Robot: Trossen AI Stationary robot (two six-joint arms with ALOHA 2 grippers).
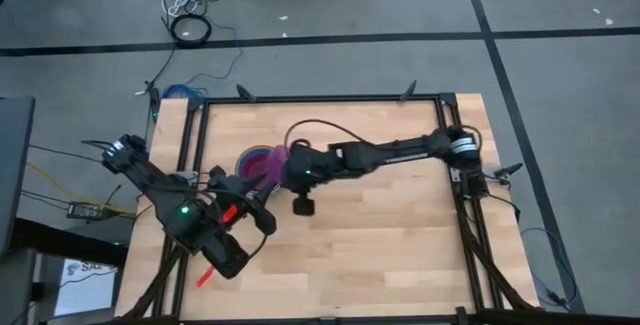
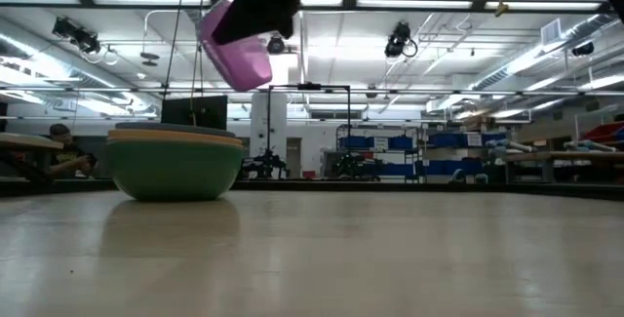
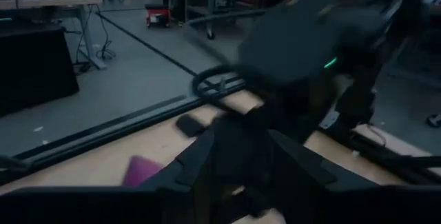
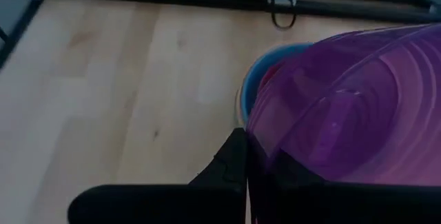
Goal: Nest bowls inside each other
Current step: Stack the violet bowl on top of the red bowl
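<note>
Above the stacked bowls [image 2: 175, 166], right fingers [image 4: 244, 162] clamped on the tilted purple bowl [image 2: 239, 54]; left fingers [image 1: 225, 250] apart.

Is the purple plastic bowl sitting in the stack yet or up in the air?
In the air: the purple plastic bowl hangs tilted above the stacked bowls.

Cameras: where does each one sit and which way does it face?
High: overhead, straight down; both arms, table.
Low: table height, level into the room; bowl stack, purple bowl lifted.
Left wrist: past its fingers toward the right arm.
Right wrist: down on purple bowl in its fingers, over the stack.
Shared: purple bowl.
</note>
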